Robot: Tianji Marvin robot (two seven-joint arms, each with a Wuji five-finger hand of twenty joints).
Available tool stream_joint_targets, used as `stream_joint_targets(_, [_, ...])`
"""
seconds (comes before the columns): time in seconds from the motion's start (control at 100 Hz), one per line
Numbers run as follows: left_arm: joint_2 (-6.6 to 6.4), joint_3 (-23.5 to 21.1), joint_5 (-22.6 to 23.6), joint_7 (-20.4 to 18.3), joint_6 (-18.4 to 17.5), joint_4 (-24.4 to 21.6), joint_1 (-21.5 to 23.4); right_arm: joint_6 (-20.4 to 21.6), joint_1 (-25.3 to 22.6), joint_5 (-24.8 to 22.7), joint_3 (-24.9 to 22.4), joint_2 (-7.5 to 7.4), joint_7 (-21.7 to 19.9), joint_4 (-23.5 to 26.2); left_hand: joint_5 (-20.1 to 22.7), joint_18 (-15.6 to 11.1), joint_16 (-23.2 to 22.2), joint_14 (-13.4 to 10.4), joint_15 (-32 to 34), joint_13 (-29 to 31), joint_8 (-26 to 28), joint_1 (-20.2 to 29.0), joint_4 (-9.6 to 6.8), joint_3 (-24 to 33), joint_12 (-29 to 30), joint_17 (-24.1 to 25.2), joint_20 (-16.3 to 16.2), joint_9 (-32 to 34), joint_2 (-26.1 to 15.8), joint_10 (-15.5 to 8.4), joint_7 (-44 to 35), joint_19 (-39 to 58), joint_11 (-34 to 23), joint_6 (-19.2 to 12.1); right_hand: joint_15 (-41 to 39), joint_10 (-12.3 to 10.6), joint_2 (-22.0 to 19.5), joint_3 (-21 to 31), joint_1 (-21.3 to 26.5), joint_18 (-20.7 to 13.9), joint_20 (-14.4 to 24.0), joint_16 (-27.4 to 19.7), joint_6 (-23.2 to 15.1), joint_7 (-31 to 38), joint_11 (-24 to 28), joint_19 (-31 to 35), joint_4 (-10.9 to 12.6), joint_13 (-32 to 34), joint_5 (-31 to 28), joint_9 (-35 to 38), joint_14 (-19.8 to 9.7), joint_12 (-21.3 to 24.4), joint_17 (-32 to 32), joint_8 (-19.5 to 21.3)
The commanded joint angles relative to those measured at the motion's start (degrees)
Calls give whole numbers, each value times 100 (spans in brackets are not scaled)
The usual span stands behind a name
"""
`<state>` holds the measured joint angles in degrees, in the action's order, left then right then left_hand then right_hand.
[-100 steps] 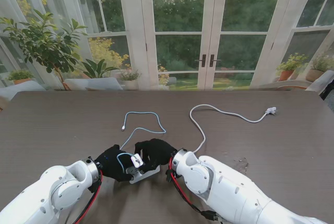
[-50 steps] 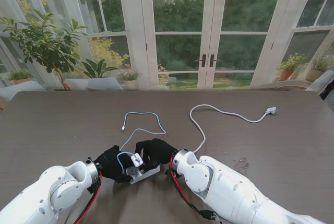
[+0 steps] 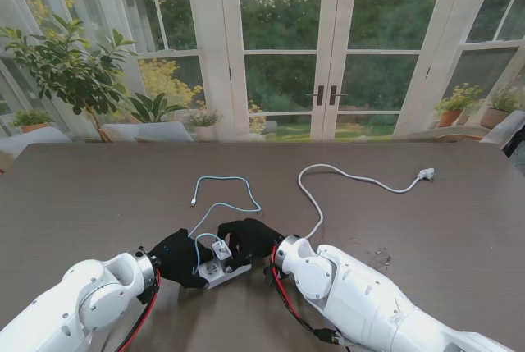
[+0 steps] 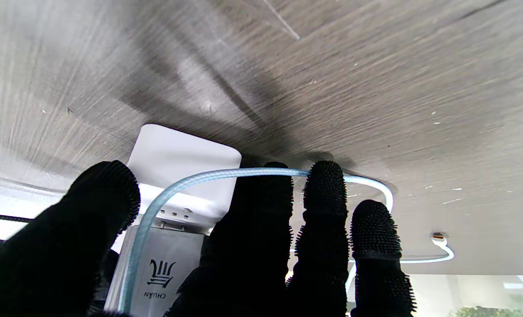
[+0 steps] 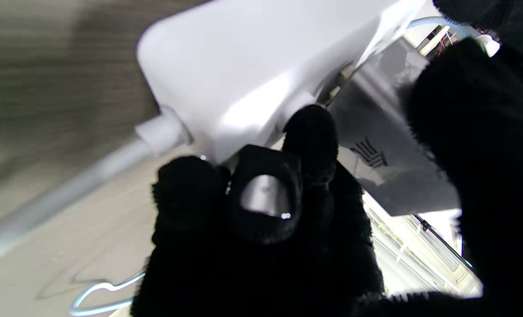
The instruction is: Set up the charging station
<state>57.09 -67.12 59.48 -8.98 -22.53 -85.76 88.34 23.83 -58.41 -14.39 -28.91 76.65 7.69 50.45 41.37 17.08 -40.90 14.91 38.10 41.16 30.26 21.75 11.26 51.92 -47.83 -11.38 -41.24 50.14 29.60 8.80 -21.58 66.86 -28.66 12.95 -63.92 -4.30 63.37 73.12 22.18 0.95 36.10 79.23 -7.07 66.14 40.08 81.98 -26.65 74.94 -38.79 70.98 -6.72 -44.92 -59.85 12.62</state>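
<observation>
Both hands meet at the table's (image 3: 82, 196) near edge, clamped on the charging gear. The left hand (image 3: 176, 256) grips the white power strip, with the blue cable (image 3: 225, 203) running across it; the right hand (image 3: 250, 241) holds the charger. Since a second ago the charger has tipped flatter and lower toward the table, and the right hand has shifted slightly right. The white cord (image 3: 353, 178) lies unmoved.

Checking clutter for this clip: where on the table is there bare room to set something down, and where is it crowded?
Bare room: the table's left stretch beyond the blue cable, and the right side nearer to me than the white cord's plug, apart from small specks. Crowded: the near centre, where the left hand and right hand close on the power strip.
</observation>
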Motion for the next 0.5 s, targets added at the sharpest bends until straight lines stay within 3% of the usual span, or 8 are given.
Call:
stream_joint_targets(0.0, [-22, 71, 61, -242, 13, 198, 137, 16, -85, -66, 79, -3, -98, -180, 302, 76, 3, -17, -57, -15, -71, 180, -208, -41, 27, 57, -120, -50, 285, -122, -140, -18, -4, -273, 95, 104, -551, 1367, 850, -51, -23, -3770, -1438, 1020, -16, -258, 374, 78, -1633, 359, 162, 38, -22, 426])
stream_joint_targets(0.49, [-22, 73, 64, -235, 19, 199, 152, 286, -14, -397, 257, 61, 167, -458, 326, 50, 0, -39, -46, 19, -66, 192, -212, -26, 22, 1, -118, -19, 319, -150, -159, -14, -17, -303, 134, 65, -543, 1363, 828, -54, -32, -3796, -1471, 1004, -14, -287, 354, 77, -1647, 332, 189, 14, 34, 421])
